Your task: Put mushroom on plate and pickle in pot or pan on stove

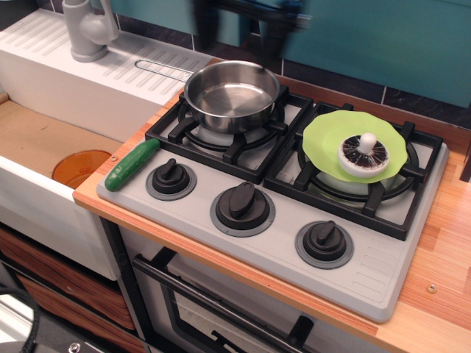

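The mushroom lies gills-up on the lime-green plate, which rests on the right burner of the grey stove. The steel pot stands empty on the left burner, its wire handle pointing left. The dark green pickle lies on the stove's front left corner, beside the left knob. My gripper is a dark blur at the top, high behind the pot. Its two fingers hang apart with nothing between them.
A sink basin at the left holds an orange disc. A grey faucet stands on the white drainboard behind it. Three black knobs line the stove front. Wooden counter runs along the right.
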`<move>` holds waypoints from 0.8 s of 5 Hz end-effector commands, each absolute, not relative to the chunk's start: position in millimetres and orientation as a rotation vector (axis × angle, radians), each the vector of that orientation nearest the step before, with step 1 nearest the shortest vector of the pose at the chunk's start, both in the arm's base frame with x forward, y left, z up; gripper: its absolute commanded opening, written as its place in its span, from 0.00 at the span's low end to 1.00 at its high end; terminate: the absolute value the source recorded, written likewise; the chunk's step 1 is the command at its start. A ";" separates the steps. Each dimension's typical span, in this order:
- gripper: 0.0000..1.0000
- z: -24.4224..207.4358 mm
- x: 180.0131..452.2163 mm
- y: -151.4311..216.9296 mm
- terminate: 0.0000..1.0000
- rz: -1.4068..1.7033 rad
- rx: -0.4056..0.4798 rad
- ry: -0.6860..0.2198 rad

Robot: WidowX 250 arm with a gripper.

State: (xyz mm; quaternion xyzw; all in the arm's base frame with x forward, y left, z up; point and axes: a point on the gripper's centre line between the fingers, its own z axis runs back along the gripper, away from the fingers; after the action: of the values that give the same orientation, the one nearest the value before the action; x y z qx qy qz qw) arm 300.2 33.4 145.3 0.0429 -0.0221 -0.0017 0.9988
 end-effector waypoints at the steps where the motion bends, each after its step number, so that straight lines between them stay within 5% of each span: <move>1: 1.00 142.6 290.7 62.2 0.00 -0.003 0.167 -0.235; 4: 1.00 97.7 276.8 85.4 0.00 0.024 0.149 -0.301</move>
State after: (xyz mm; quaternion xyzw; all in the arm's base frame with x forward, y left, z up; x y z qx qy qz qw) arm 269.1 87.3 82.0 0.0657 -0.1271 0.0140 0.9896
